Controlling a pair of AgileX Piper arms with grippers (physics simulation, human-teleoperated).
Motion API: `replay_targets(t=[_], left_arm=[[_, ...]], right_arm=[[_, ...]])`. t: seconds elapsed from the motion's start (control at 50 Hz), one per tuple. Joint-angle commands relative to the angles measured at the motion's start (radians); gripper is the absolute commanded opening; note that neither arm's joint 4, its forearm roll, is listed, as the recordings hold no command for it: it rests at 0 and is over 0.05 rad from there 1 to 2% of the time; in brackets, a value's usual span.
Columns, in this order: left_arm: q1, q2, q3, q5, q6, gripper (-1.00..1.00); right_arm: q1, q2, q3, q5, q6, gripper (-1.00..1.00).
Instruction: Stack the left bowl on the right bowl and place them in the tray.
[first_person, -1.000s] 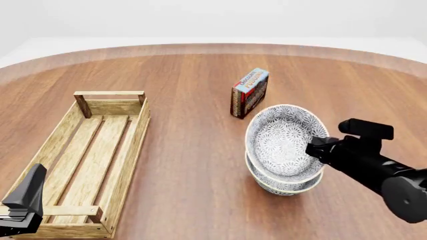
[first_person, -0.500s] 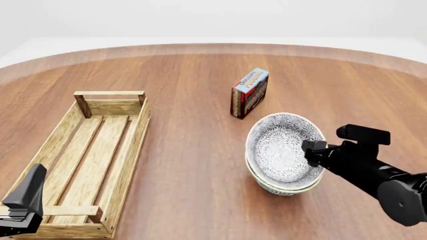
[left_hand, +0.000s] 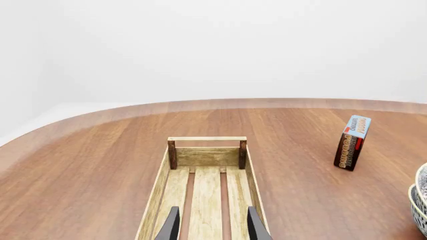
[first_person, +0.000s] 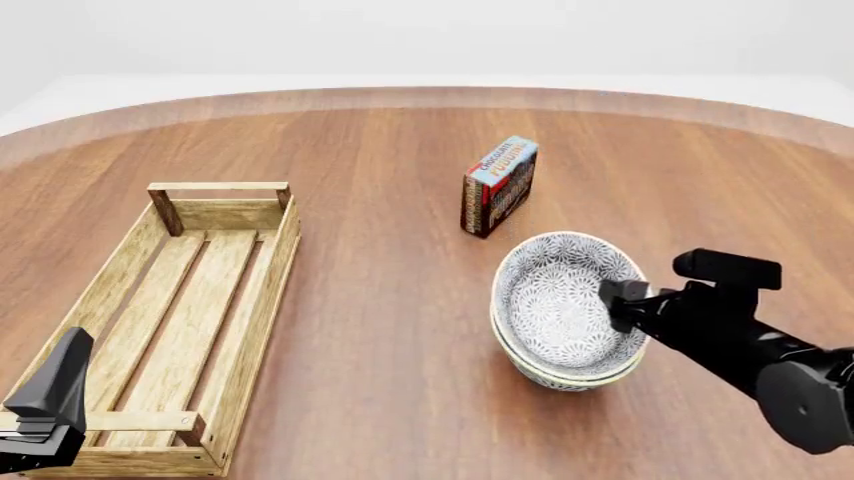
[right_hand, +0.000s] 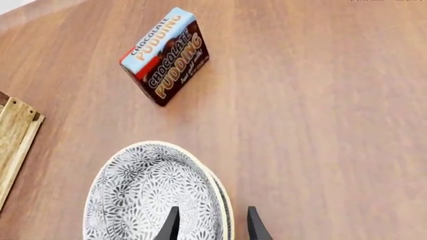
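In the front view the lower bowl shows only as a rim and a sliver of wall beneath the upper bowl, and the right gripper covers the stack's rim nearest it. The left wrist view cuts off the tray's near end and most of both bowls.

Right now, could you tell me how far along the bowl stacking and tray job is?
Stacking looks done: the patterned top bowl sits nested in the lower bowl on the table. In hand: the right gripper straddles the stack's rim, with a finger on each side; whether it is clamped, I cannot tell. Left: carrying both into the tray, which holds no bowls. The left gripper waits open over it.
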Motion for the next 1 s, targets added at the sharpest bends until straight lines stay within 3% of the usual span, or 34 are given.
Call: replay_targets(t=[0.02, 0.26, 0.32, 0.48, 1.0], left_arm=[[0.000, 0.000, 0.000, 0.000, 0.000, 1.00], [0.000, 0.000, 0.000, 0.000, 0.000, 1.00], [0.000, 0.000, 0.000, 0.000, 0.000, 1.00], [0.000, 0.000, 0.000, 0.000, 0.000, 1.00], [0.000, 0.000, 0.000, 0.000, 0.000, 1.00]], right_arm=[[-0.014, -0.027, -0.012, 0.048, -0.022, 1.00], [-0.049, -0.094, -0.057, 0.185, -0.100, 1.00], [-0.046, -0.100, -0.057, 0.195, -0.102, 1.00], [-0.074, -0.033, -0.066, 0.190, -0.181, 1.00], [-0.022, 0.095, -0.010, 0.050, -0.161, 1.00]])
